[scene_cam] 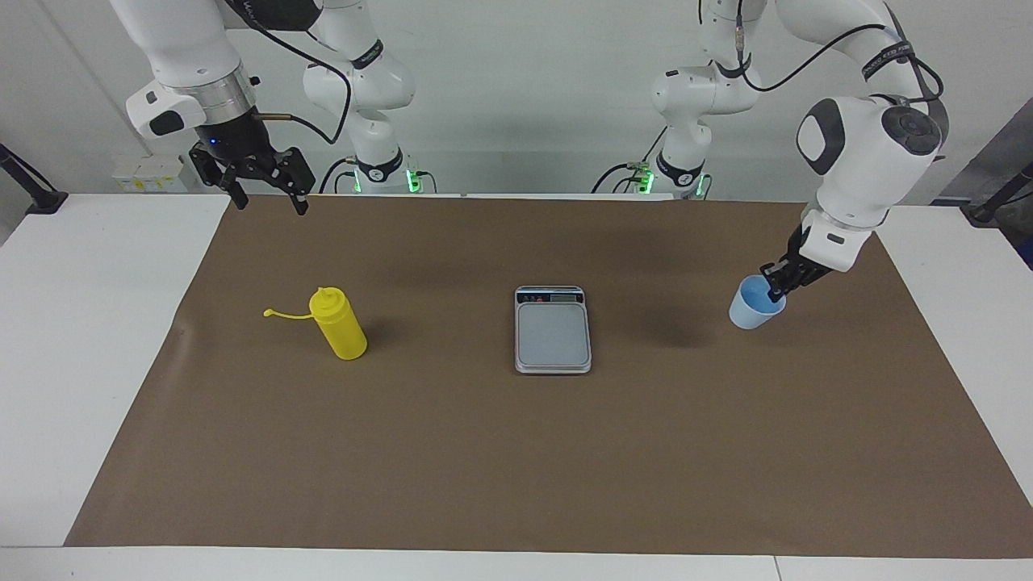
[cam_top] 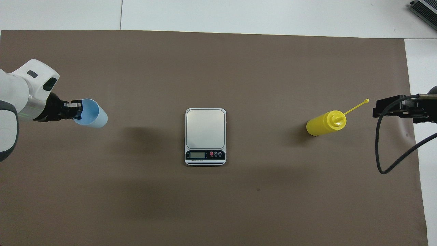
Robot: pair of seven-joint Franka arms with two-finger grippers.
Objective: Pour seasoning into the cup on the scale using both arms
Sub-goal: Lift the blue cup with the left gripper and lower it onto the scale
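— Pale blue tapered plastic cup (scene_cam: 752, 305)?
— Pinched at its rim by the left gripper (scene_cam: 778, 284), above the brown mat (scene_cam: 516, 452).
— Right gripper (scene_cam: 264, 182)?
— Fingers spread, waiting above the mat's edge; yellow squeeze bottle (scene_cam: 340, 324) and silver-grey scale (scene_cam: 553, 331) stand untouched.

The flat rectangular digital kitchen scale (scene_cam: 553, 329) lies at the middle of the brown paper mat (scene_cam: 516, 468) that covers the tabletop (scene_cam: 97, 323), display strip toward the robots. The yellow plastic squeeze bottle (scene_cam: 340, 324) stands upright on the mat toward the right arm's end, well apart from the scale, cap strap pointing away from it. The small pale blue plastic cup (scene_cam: 756, 303) hangs above the mat toward the left arm's end, rim pinched in the left gripper (scene_cam: 776, 288). The right gripper (scene_cam: 257, 176) hangs over the mat's edge at the right arm's end.
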